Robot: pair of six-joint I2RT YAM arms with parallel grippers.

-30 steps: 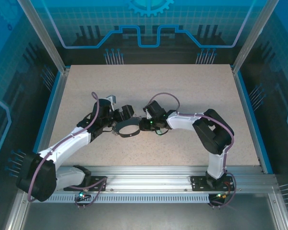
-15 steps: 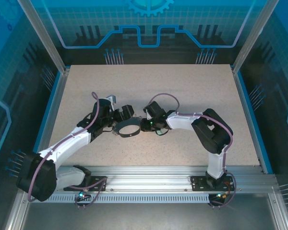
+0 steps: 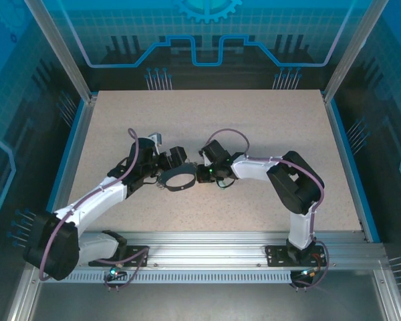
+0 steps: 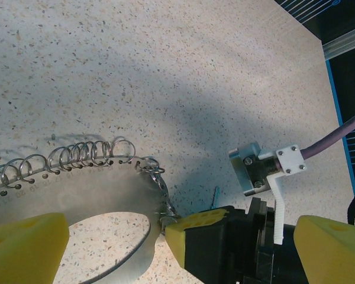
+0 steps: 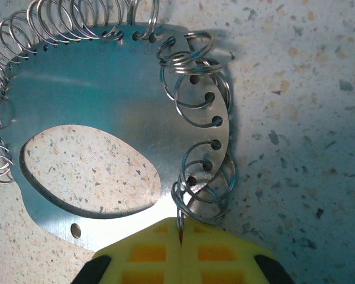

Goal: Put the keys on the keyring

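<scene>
The keyring is a flat silvery plate with an oval hole, fringed with small wire rings. It lies mid-table between both arms. My right gripper is shut; its yellow pads pinch a thin dark metal edge, apparently a small wire ring, on the plate's right rim. A green sliver sticks out beside the right gripper's pads. My left gripper is open, its fingers wide apart on either side of the plate's edge and the right gripper's tip.
The speckled tabletop stretches free behind and to the right of the arms. Blue side rails and metal posts bound it. The right wrist's white camera bracket and purple cable sit close beside the left gripper.
The right gripper and the keyring's right side have crept slightly to the right. The left arm holds about the same spot.
</scene>
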